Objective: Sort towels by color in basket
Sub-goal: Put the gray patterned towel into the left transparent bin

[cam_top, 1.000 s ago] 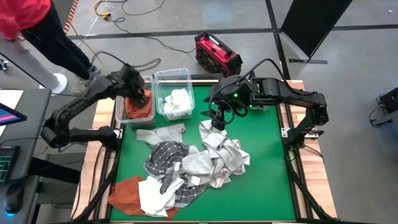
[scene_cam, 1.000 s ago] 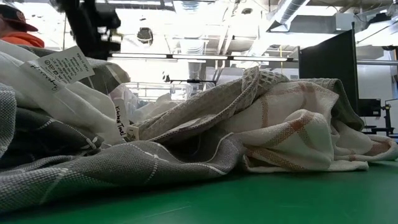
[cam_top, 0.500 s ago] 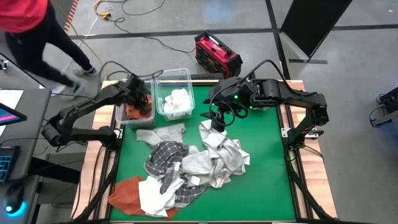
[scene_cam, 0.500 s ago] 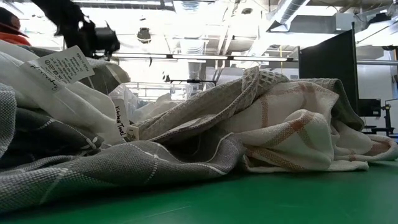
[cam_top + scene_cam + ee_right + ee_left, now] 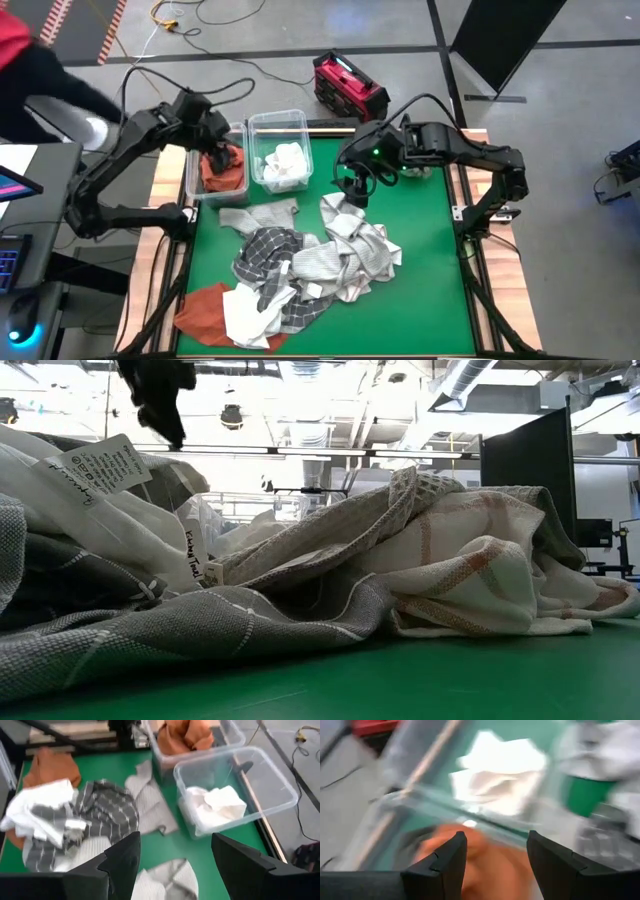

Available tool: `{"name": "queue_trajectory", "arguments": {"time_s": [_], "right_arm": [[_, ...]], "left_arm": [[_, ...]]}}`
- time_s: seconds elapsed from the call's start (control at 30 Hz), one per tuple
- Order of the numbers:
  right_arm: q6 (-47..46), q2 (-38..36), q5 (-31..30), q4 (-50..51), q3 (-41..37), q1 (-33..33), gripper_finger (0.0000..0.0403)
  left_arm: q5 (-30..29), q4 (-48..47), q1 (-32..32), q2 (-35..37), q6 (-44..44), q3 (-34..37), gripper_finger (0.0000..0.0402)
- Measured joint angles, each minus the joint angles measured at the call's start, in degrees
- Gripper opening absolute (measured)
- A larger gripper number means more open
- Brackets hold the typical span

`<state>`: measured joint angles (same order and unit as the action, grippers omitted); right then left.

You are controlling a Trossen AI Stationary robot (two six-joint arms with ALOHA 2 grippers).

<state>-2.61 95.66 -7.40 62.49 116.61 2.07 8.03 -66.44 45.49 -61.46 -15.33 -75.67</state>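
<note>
A heap of towels (image 5: 300,262), dark grey checked, light checked and white, lies on the green mat and fills the low view as folds of cloth (image 5: 400,560). One rust-orange towel (image 5: 205,305) lies at the heap's near-left corner. Two clear bins stand at the far edge: the left holds an orange towel (image 5: 226,172) (image 5: 490,867), the right a white towel (image 5: 285,163) (image 5: 212,805). My left gripper (image 5: 214,152) (image 5: 497,855) hangs open above the orange bin. My right gripper (image 5: 352,192) (image 5: 175,862) hovers open over the heap's far end.
A red and black case (image 5: 350,88) and cables lie on the floor beyond the far edge. A person (image 5: 30,55) stands off the far-left corner. Bare green mat (image 5: 425,260) lies right of the heap.
My left gripper has risen from the orange towel in the left bin and drawn a little toward the table's far-left corner; the towel stays in the bin. The person beside the table has moved left.
</note>
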Motion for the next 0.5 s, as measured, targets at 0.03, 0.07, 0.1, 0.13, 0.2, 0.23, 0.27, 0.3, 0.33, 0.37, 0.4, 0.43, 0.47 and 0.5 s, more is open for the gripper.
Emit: {"name": "queue_trajectory", "arguments": {"time_s": [0.03,0.07,0.1,0.13,0.2,0.23,0.27,0.3,0.33,0.37,0.4,0.43,0.47,0.5], "right_arm": [[0.42,-0.01,0.34,0.32,-0.49,-0.08,0.0273],[0.52,-0.02,1.22,0.46,-1.22,-0.09,0.0273],[0.27,-0.04,2.60,0.46,-2.21,-0.09,0.0273],[-0.60,-0.04,4.28,0.50,-3.45,-0.12,0.0273],[-1.80,-0.04,7.24,0.91,-6.85,-1.13,0.0273],[-2.04,-0.04,7.70,0.90,-9.04,-2.09,0.0273],[-2.10,-0.04,7.87,0.46,-11.56,-3.21,0.0273],[-2.29,-0.04,8.11,-0.76,-14.51,-4.31,0.0273],[-3.05,-0.03,8.36,-3.15,-17.60,-5.34,0.0273],[-4.45,0.08,8.53,-6.19,-20.55,-6.30,0.0273],[-6.50,0.26,8.70,-9.69,-23.36,-7.09,0.0273],[-9.15,0.63,8.70,-13.45,-25.49,-7.50,0.0273],[-12.01,1.23,8.68,-16.94,-26.88,-7.78,0.0273],[-14.90,2.00,8.58,-19.93,-27.60,-7.90,0.0273]], "left_arm": [[1.02,-1.10,-1.93,0.31,0.23,-0.54,0.0196],[1.32,-1.74,-4.59,0.79,0.73,-0.77,0.0196],[1.60,-2.19,-7.36,1.22,1.73,-0.77,0.0196],[1.60,-2.45,-10.43,1.61,2.84,-0.77,0.0196],[0.53,-2.17,-16.14,2.04,5.11,-0.77,0.0196],[-1.13,-1.97,-18.75,2.24,6.55,-0.77,0.0196],[-3.05,-1.85,-21.03,2.43,8.24,-0.77,0.0196],[-5.08,-1.75,-23.09,2.71,10.21,-0.77,0.0196],[-6.78,-1.63,-24.89,3.09,12.39,-0.77,0.0196],[-7.85,-1.55,-26.56,3.50,14.56,-0.77,0.0196],[-8.50,-1.50,-28.18,3.88,16.47,-0.77,0.0196],[-8.85,-1.41,-29.71,4.21,18.39,-0.77,0.0196],[-9.20,-1.20,-31.12,4.55,20.02,-0.77,0.0196],[-9.22,-0.89,-32.33,4.90,21.38,-0.77,0.0196]]}}
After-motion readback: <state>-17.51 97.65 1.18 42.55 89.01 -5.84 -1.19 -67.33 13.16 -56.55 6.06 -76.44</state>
